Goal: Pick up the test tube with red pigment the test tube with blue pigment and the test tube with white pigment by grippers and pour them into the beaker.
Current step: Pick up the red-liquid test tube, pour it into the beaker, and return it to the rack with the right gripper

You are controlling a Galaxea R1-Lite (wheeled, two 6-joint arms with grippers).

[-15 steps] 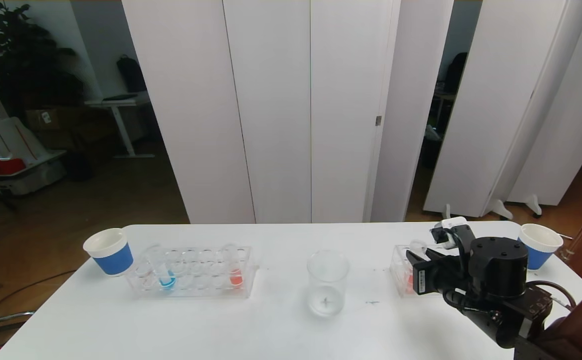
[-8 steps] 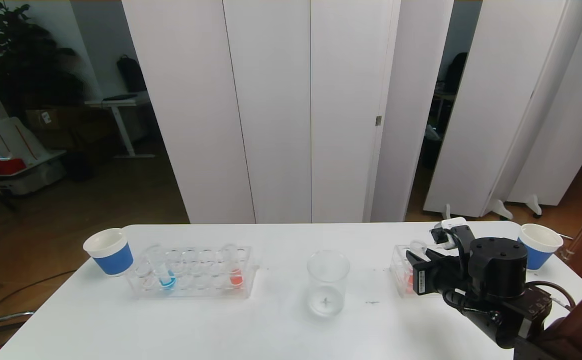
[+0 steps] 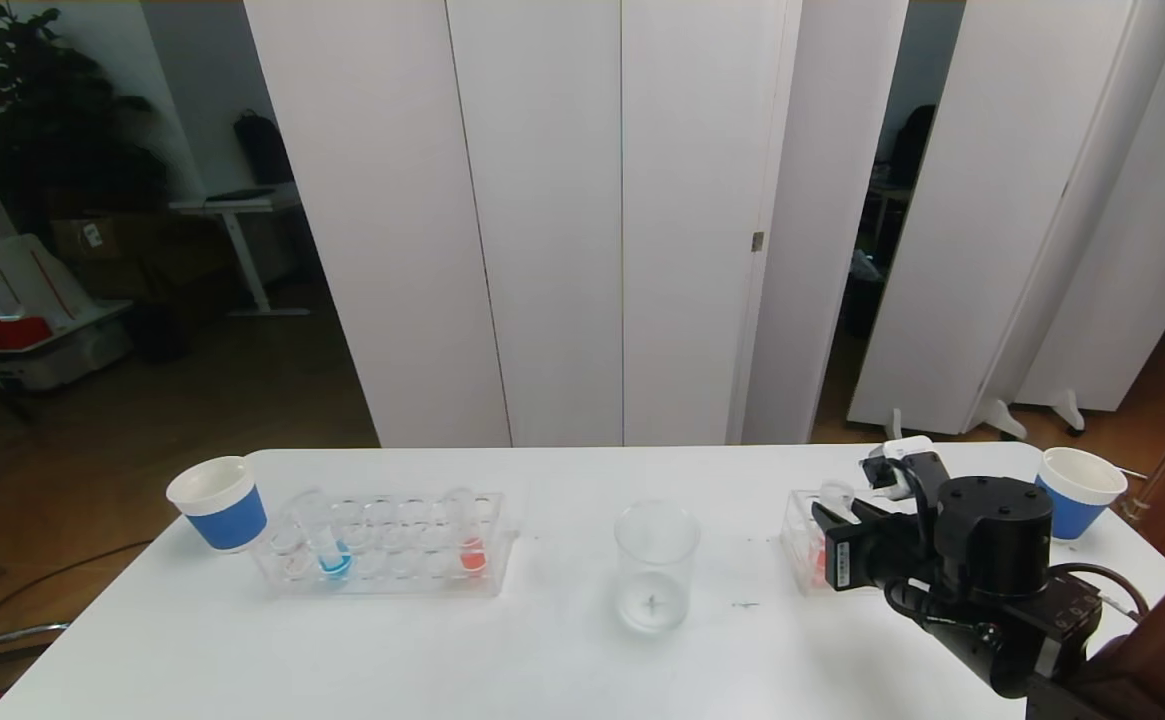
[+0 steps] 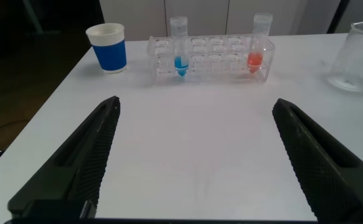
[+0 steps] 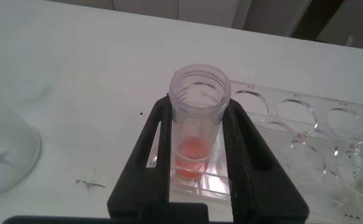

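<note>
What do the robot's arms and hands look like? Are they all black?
Mostly black. The right arm is chunky, with a round black joint, looping black cables, a small white block on top and a white label with tiny print on its side. The right end effector has flat, smooth black fingers. The left end effector has two long black fingers with a bumpy, dotted grip texture on their inner faces.
</note>
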